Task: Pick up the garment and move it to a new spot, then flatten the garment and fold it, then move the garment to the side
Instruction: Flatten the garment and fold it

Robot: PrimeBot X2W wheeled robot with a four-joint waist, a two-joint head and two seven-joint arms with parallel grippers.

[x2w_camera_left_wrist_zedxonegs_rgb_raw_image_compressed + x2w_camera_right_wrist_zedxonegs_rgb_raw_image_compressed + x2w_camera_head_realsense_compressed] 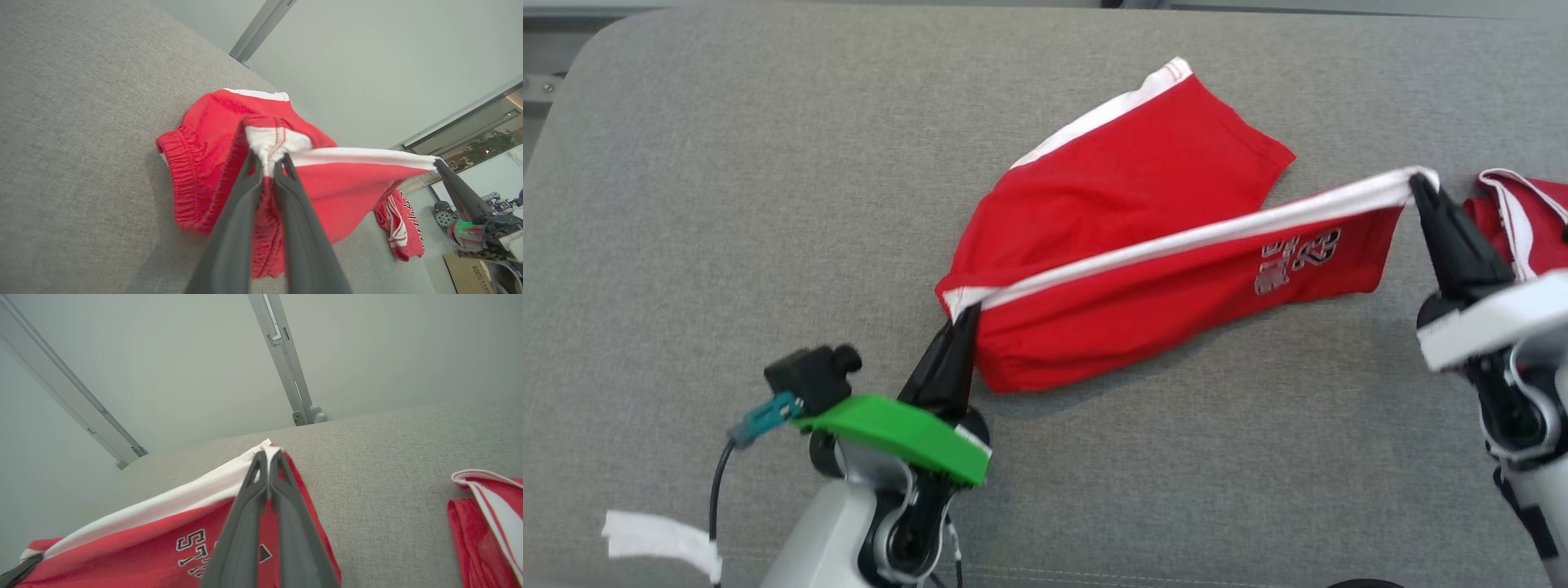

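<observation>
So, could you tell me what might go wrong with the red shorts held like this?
The left tool and right tool pinch only the tips of the white stripe, so the red shorts may slip free. The other leg lies rumpled on the grey cushion and could drag into creases. The second red garment lies near the right tool and might snag.

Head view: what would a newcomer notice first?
The red shorts at centre, their white-trimmed edge stretched taut between the left tool at one end and the right tool at the other, both shut on it. Next, a second red garment at the right edge of the grey surface.
</observation>
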